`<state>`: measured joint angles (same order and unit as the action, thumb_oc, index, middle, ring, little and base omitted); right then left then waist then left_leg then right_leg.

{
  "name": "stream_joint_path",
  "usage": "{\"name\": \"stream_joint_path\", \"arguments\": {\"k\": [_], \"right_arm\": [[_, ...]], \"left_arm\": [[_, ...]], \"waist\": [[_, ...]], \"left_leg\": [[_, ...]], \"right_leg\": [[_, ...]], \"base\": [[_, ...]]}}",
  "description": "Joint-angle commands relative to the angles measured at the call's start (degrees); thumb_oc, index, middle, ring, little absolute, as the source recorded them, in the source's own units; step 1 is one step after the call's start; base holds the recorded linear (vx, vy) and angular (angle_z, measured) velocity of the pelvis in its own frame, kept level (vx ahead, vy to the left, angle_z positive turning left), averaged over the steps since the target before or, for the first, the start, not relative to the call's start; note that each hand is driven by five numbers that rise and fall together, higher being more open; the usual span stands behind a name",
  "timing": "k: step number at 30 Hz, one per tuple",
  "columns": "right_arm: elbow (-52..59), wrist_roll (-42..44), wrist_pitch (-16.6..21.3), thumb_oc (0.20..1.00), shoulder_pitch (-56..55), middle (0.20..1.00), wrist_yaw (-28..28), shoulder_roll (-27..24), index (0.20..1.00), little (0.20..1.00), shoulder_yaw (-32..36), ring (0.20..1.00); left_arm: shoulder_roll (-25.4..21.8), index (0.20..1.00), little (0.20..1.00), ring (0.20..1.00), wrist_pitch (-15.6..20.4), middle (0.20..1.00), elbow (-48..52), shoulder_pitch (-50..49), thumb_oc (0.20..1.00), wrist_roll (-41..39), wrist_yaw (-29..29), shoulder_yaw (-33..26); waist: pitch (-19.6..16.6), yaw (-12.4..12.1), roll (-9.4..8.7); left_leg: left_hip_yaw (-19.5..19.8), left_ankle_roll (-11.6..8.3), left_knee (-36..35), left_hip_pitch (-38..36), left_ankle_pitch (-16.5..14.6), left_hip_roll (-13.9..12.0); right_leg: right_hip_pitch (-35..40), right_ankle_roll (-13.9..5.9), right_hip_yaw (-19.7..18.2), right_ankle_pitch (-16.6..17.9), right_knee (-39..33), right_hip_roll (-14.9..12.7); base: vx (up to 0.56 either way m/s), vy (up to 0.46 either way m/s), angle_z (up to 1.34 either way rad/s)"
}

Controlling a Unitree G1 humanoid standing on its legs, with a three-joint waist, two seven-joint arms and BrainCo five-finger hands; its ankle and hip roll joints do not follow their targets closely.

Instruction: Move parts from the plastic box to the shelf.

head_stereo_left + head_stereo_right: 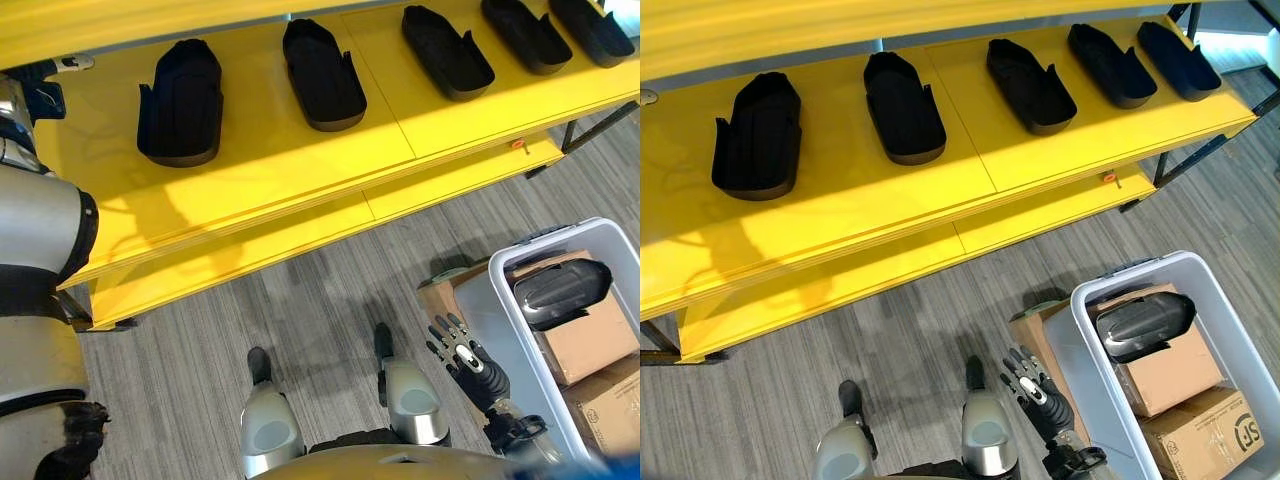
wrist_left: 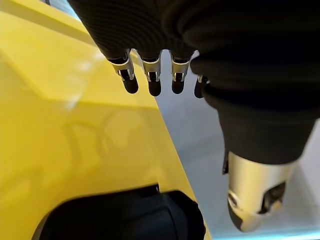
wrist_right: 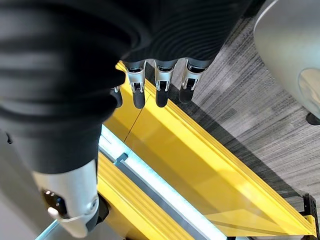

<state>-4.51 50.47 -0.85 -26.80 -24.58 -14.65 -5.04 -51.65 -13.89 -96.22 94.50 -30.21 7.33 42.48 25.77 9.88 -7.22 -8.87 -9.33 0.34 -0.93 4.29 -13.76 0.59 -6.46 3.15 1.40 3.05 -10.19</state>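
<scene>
A black moulded part (image 1: 562, 290) lies on cardboard boxes inside the white plastic box (image 1: 1085, 370) at the lower right. My right hand (image 1: 468, 360) hangs just left of the box above the floor, open and holding nothing; its straight fingers (image 3: 159, 92) point toward the shelf. Several black parts stand in a row on the yellow shelf (image 1: 280, 165), among them one at the left (image 1: 180, 100) and one beside it (image 1: 322, 75). My left hand (image 1: 45, 95) is raised at the shelf's far left end, open and empty, with its fingers (image 2: 150, 82) above the yellow surface near a black part (image 2: 125, 217).
Cardboard boxes (image 1: 1170, 375) fill the bottom of the plastic box under the part. A small brown carton (image 1: 440, 295) stands on the grey floor against the box's left side. The shelf has a lower yellow ledge (image 1: 300, 235) and dark legs (image 1: 590, 125) at the right.
</scene>
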Motion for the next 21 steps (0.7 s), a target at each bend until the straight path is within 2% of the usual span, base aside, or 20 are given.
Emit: {"name": "stream_joint_path", "arguments": {"k": [1, 10, 21], "right_arm": [[-2.1, 3.4, 1.2, 1.0, 0.7, 1.0, -2.0, -0.3, 1.0, 1.0, 0.7, 1.0], [-3.7, 3.5, 1.6, 1.0, 0.4, 1.0, -2.9, -0.2, 1.0, 1.0, 1.5, 1.0], [-5.2, 2.5, 2.2, 1.0, 0.0, 1.0, -3.0, 0.8, 1.0, 1.0, 2.2, 1.0]], "left_arm": [[-7.0, 1.0, 1.0, 1.0, 0.3, 1.0, -1.2, 2.2, 1.0, 1.1, 0.7, -1.7], [-7.3, 1.0, 1.0, 1.0, -2.8, 1.0, -1.2, 2.5, 1.0, 0.8, -2.3, -2.1], [-5.6, 1.0, 1.0, 1.0, -4.3, 1.0, -1.2, 4.5, 1.0, 5.8, -2.3, 4.9]], "waist": [[-0.4, 1.7, -4.4], [-1.2, 2.1, -4.08], [-1.7, 2.8, -3.84]], "left_leg": [[2.5, -4.39, 5.5, -5.2, -0.5, -5.7], [2.4, -4.53, 5.0, -5.8, -0.5, -6.1], [2.2, -4.45, 4.0, -6.8, -0.5, -6.3]], "right_leg": [[-1.1, 2.95, 0.1, 6.2, -3.5, -11.2], [-0.4, 2.8, 0.4, 6.2, -3.7, -11.1], [-0.8, 2.77, 0.4, 6.3, -3.4, -10.8]], "base": [[0.0, 0.0, 0.0], [0.0, 0.0, 0.0], [0.0, 0.0, 0.0]]}}
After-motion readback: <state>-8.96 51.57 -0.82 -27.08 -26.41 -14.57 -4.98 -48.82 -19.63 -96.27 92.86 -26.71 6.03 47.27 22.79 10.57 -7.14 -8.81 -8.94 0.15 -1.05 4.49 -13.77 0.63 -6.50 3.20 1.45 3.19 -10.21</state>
